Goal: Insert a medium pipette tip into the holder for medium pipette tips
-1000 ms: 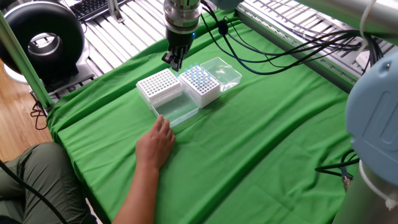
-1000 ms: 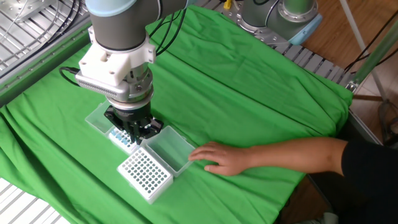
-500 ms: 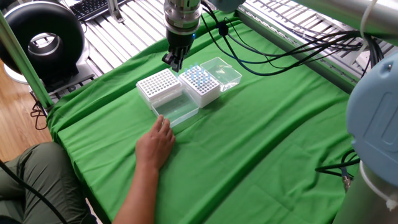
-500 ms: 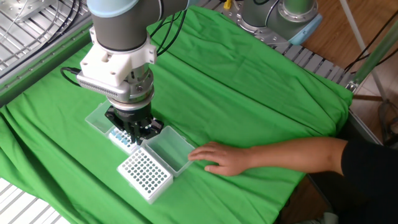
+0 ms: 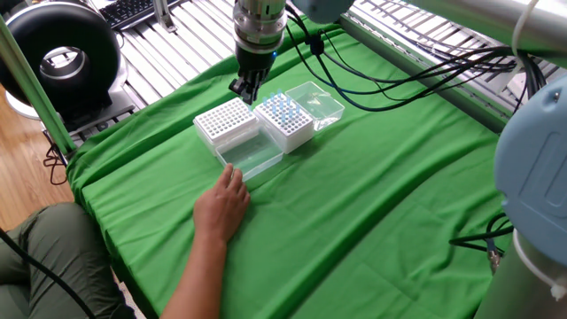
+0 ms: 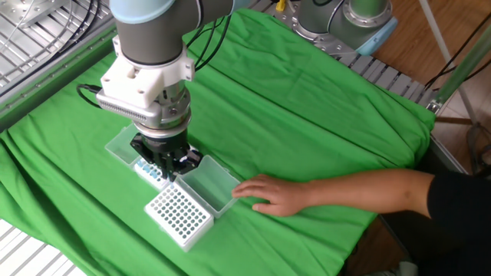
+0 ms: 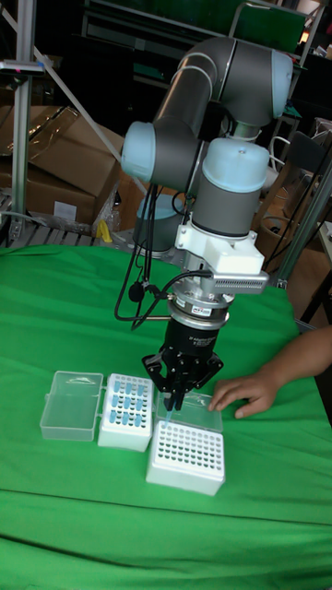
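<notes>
Above green cloth [image 7: 55,479], end effector [image 7: 171,408] pinching pipette tip [image 7: 170,417].

Claw [image 7: 175,402]: hangs over the far edge of the empty tip holder [image 7: 186,455], its fingertips just above the hole grid.
Empty tip holder: directly below and in front of the claw in the tall fixed view, lying on the cloth [image 7: 55,516].
Open lid of that holder [image 6: 207,186]: just beside the claw, hinged to the holder and flat on the cloth.
Tip-filled rack [image 7: 126,411]: just beside the claw, to its left in the tall fixed view, touching the empty holder's corner.
Second lid [image 7: 73,405]: beyond the filled rack, farther from the claw on the same side.
Person's hand [image 6: 278,194]: on the cloth near the open lid, to the right of the claw in the tall fixed view.
</notes>
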`<state>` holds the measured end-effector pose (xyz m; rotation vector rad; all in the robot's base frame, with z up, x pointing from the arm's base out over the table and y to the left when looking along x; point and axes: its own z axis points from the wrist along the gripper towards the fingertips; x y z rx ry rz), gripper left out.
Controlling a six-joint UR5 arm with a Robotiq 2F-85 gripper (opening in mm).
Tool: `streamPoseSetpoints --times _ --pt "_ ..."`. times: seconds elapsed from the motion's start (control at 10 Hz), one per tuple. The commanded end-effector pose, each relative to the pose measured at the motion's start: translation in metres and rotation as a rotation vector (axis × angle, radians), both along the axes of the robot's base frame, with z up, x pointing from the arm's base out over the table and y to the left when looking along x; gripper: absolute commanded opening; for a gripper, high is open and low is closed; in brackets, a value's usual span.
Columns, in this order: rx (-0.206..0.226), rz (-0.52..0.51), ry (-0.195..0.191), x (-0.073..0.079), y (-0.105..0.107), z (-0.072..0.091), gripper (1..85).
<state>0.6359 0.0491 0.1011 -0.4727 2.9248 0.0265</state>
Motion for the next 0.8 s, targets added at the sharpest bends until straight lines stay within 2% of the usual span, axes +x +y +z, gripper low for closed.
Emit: streamPoseSetpoints --times 0.0,0.1,0.3,0.4,0.5,0.7 --pt "-0.017 0.077 0.027 -0.011 -0.007 -0.009 15.7" --pt "-0.027 0.102 0.028 -0.011 -0.01 -0.009 25.0" --pt "-0.033 0.122 0.033 -0.014 -0.012 -0.009 32.3" --pt "-0.033 0.122 0.033 -0.014 -0.013 -0.008 32.0" --pt "-0.034 0.119 0.033 -0.014 -0.016 -0.006 28.0" --pt "-0.046 0.125 0.035 -0.016 -0.022 -0.004 27.7"
